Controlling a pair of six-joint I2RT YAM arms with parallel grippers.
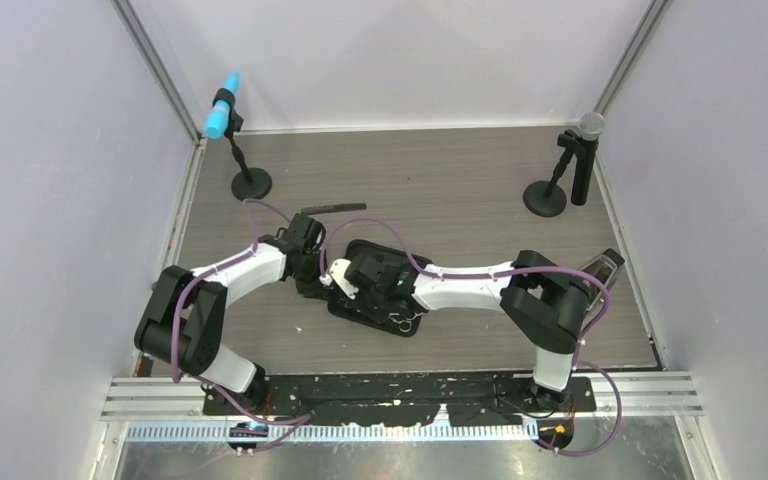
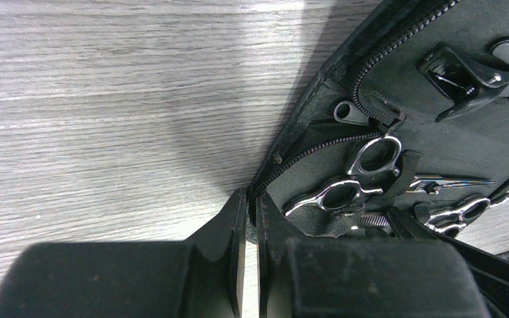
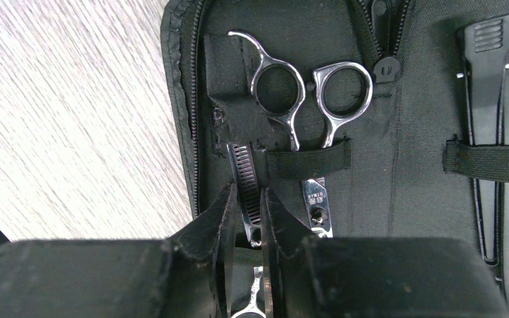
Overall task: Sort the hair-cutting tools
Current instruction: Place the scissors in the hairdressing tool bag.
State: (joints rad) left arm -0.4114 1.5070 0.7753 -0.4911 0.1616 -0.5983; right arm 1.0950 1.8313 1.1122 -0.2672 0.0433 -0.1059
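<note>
A black zip case (image 1: pixel 365 248) lies open mid-table. One pair of silver scissors (image 3: pixel 308 93) sits under an elastic strap (image 3: pixel 308 160) inside it, ring handles up. My right gripper (image 3: pixel 245 199) is shut on a second pair, thinning scissors (image 3: pixel 242 169), fingers either side of the toothed blade near the pivot. Two black clips (image 3: pixel 494 99) are tucked under a strap at the right. My left gripper (image 2: pixel 252 202) is shut on the case's zipper edge (image 2: pixel 305 149). The long black comb (image 1: pixel 333 209) lies on the table behind the case.
A blue-headed microphone (image 1: pixel 223 115) on a round base stands back left. A grey-headed microphone (image 1: pixel 580 150) stands back right. White walls close three sides. Both arms meet over the case, the right arm's purple cable (image 1: pixel 410 262) looping across it.
</note>
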